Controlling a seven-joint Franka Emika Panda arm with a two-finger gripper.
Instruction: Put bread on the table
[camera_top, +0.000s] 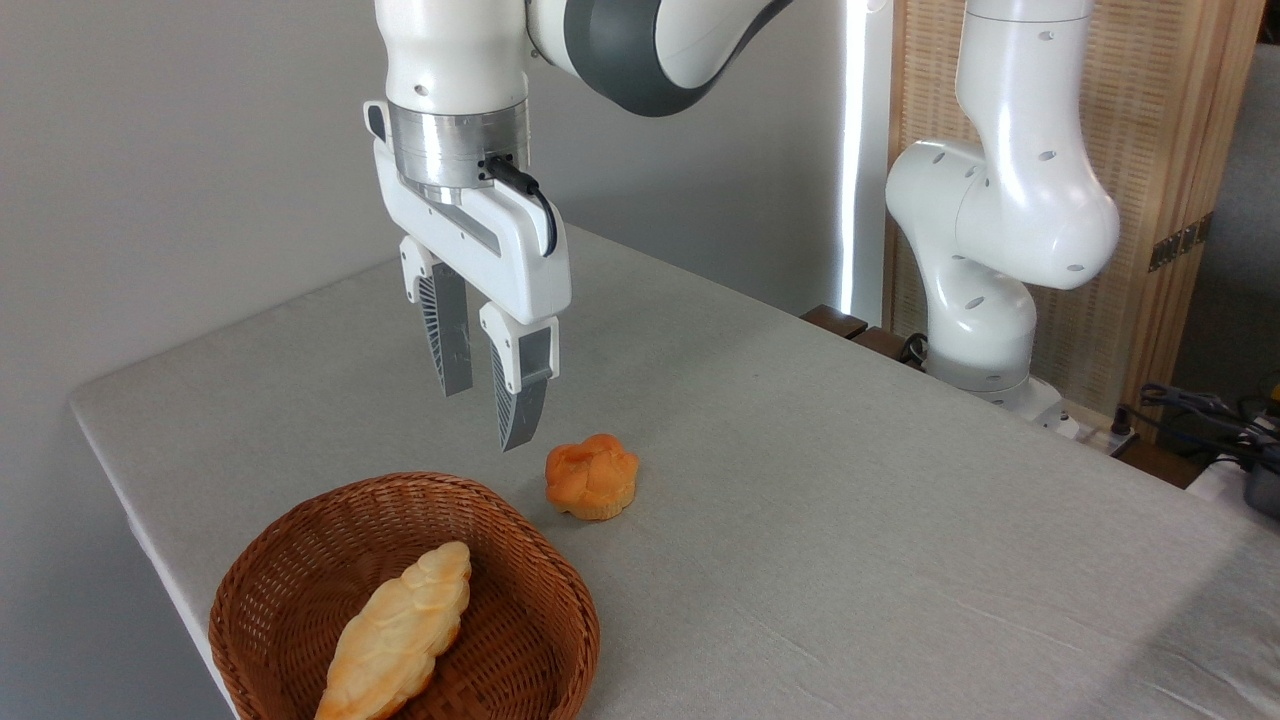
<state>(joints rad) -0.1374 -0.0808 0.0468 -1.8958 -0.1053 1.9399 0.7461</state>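
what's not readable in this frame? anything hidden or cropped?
One camera view only.
- Bread: its lower end is cut off by the bottom edge.
- Basket: bottom rim cropped by the same edge; the floor under the bread is hidden.
- Bun: underside and far side unseen.
- Pincer: open and empty, clearly raised above the table, but its exact height cannot be judged.
- Arm: upper links cropped by the top edge.

A brown wicker basket (520, 590) sits at the near left corner of the tabletop, its rim close to the left edge and cut off by the bottom of the frame. A small orange flower-shaped bun (591, 476) lies just beyond the basket's far rim, apart from it. Behind the far right edge stands a slatted wooden screen (1165, 150), with dark cables (1200, 410) below it at right.
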